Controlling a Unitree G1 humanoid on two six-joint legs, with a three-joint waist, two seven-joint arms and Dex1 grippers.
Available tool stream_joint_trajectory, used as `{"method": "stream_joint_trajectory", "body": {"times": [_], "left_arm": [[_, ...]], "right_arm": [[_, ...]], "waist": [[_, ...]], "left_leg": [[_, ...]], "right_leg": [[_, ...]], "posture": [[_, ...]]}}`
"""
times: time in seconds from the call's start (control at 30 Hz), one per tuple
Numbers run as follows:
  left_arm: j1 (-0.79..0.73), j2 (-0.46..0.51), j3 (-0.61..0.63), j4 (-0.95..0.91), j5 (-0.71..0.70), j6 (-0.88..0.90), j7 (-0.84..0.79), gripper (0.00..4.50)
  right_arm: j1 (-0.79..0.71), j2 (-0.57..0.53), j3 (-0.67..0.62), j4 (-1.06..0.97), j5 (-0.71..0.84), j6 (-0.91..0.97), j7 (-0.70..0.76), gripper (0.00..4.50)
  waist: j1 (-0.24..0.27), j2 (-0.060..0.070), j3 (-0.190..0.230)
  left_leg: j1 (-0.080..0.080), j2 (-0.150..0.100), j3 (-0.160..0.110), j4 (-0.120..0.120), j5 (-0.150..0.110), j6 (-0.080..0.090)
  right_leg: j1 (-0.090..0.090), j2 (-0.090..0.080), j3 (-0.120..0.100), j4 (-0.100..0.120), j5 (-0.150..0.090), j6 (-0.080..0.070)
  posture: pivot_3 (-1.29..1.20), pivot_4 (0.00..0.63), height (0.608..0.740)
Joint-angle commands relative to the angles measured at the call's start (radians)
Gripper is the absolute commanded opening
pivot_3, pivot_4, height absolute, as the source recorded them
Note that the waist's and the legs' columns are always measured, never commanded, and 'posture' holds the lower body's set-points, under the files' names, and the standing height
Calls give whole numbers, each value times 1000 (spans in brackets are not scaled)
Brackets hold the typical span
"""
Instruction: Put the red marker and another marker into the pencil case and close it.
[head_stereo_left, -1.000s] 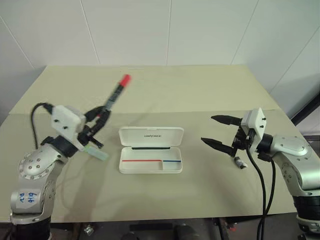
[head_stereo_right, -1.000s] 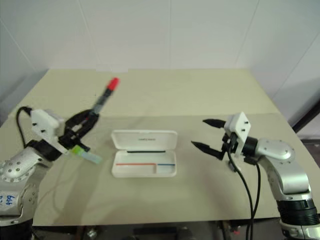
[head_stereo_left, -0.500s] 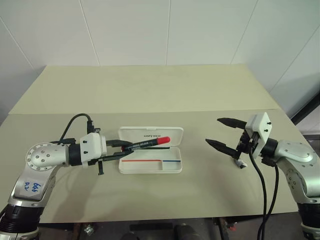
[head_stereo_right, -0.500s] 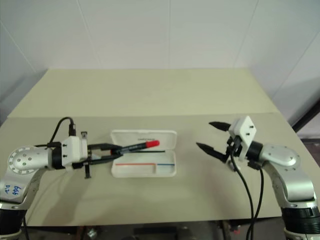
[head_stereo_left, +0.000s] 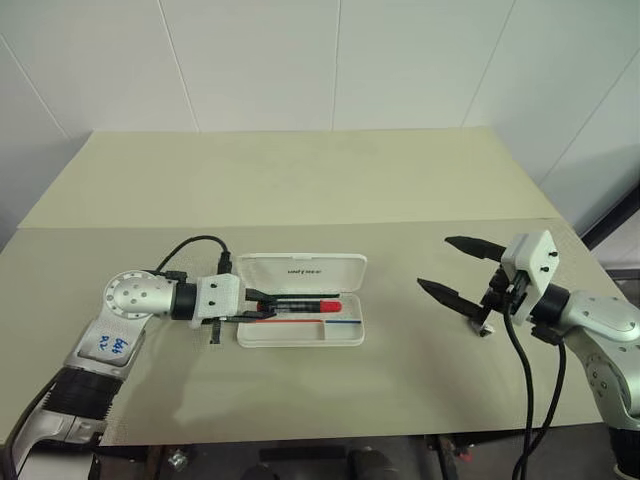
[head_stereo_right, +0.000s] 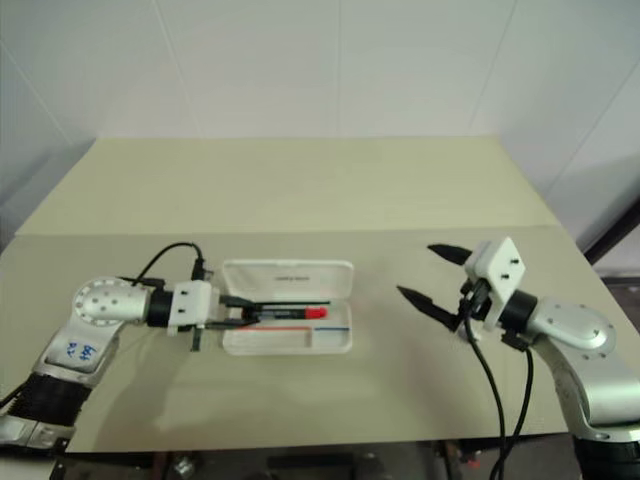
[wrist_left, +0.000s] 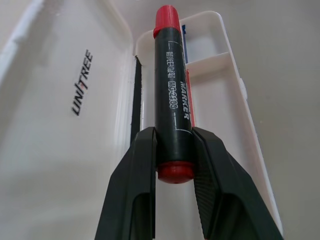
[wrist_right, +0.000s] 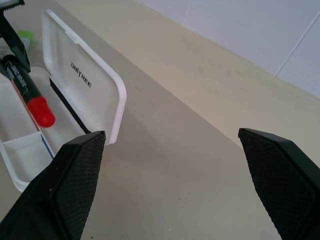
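my left gripper (head_stereo_left: 262, 304) is clamped on the red marker (head_stereo_left: 300, 302), lying lengthwise over the open pencil case (head_stereo_left: 345, 335) tray. right gripper (head_stereo_left: 446, 268) is spread wide, empty, well right of the case.

The two head views look forward and down over the beige rectangular table (head_stereo_left: 400, 180). The left wrist view sits close above the open flat white hard-plastic pencil case (wrist_left: 75, 150). The right wrist view looks across from farther off, sharing that case.
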Motion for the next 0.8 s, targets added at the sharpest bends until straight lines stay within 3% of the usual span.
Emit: {"method": "stream_joint_trajectory", "body": {"times": [0.03, 0.4, 0.43, 0.67, 0.8], "left_arm": [[-37, -21, -15, 29, 16, -25, 0, 660], [-68, -52, -42, 125, 77, -66, 34, 660], [-68, -54, -42, 126, 79, -65, 37, 1430], [-55, -73, -27, 90, 50, -43, 48, 3612], [-47, -75, -11, 72, 38, -56, 53, 3612]], "right_arm": [[18, 2, -45, -60, 21, 4, -28, 4500], [76, -13, -83, -91, 42, 9, -28, 4500], [75, -13, -83, -90, 42, 9, -29, 4500], [60, -8, -68, -75, 39, 1, -25, 4500], [45, -2, -51, -58, 34, -5, -20, 4500]], "waist": [[1, 0, 0], [1, 0, 0], [1, 0, 0], [2, 0, 0], [2, 0, 0]], "left_leg": [[0, 0, 0, 0, 0, 0], [1, 0, 0, 1, 1, 1], [1, 0, 0, 1, 1, 1], [1, 0, 0, 0, 1, 1], [0, 0, 0, 0, 1, 1]], "right_leg": [[0, 0, 0, 0, 0, 0], [0, 0, 0, 2, 0, 0], [0, 0, 0, 2, 0, 0], [0, 0, 0, 1, 0, 0], [0, 0, 0, 2, 0, 0]], "posture": [[0, 150, 740], [0, 150, 740], [0, 150, 740], [0, 150, 740], [0, 150, 740]]}}
